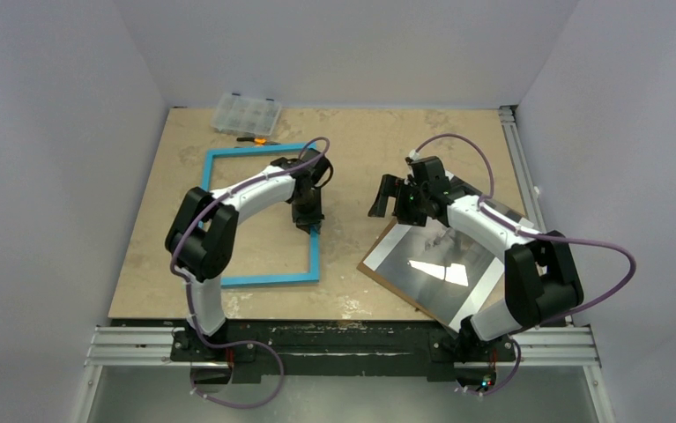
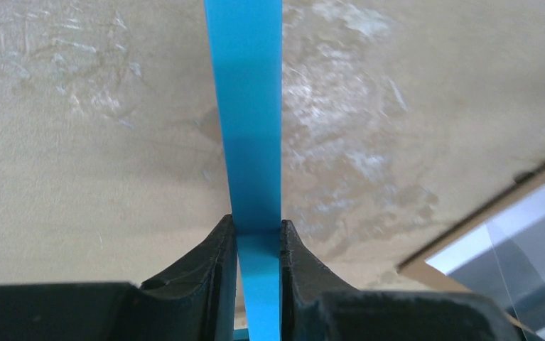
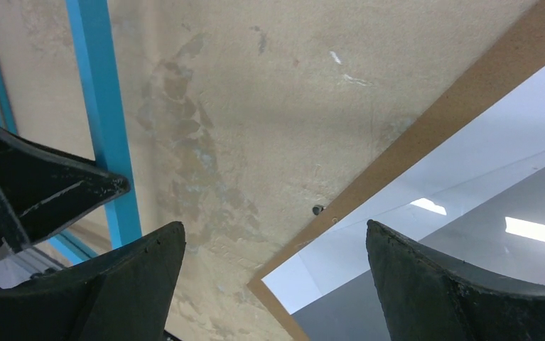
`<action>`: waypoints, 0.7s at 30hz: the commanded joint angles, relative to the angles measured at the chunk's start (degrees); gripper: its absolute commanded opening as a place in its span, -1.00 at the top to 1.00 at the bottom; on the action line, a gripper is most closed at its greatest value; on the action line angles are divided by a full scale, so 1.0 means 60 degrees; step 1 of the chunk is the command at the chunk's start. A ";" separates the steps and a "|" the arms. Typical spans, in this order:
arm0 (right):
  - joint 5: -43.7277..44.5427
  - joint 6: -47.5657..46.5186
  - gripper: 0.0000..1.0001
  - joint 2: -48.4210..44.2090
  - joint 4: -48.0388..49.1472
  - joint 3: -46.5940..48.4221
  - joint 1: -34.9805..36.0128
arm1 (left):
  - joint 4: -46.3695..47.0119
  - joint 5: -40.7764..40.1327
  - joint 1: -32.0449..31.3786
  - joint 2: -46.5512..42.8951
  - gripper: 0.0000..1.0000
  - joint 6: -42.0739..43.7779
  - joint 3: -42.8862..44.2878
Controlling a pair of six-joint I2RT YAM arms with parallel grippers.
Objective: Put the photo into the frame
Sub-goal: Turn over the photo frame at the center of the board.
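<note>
One desk. One frame, blue face up, lies flat on the desk's left half, its near rail close to the desk's near edge. One photo lies glossy side up on one brown backing board on the right half, skewed to the desk edges. A band of bare desk separates the frame's right rail from the board's corner.

Two claws. The left claw grips the frame's right rail, a finger on each side. The right claw hangs spread wide over the board's corner, holding nothing.

One compartment box and one small tool sit at the far edge.
</note>
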 commanded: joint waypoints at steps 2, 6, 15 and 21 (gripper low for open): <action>-0.1438 0.0741 -0.93 -0.0599 0.1094 0.0310 -0.0038 | 0.0133 0.0422 -0.0477 -0.2192 1.00 0.0447 -0.0333; -0.3044 0.1681 -0.92 -0.0416 0.2661 0.0115 -0.0042 | 0.0404 0.0626 -0.1106 -0.3244 1.00 0.0163 -0.1028; -0.4427 0.3819 -0.85 0.0615 0.5632 -0.0111 -0.0041 | 0.0627 0.0485 -0.2310 -0.4636 1.00 -0.0591 -0.1844; -0.4352 0.4459 -0.51 0.1518 0.5741 0.0102 -0.0046 | 0.0727 0.0248 -0.2543 -0.5228 1.00 -0.0872 -0.2219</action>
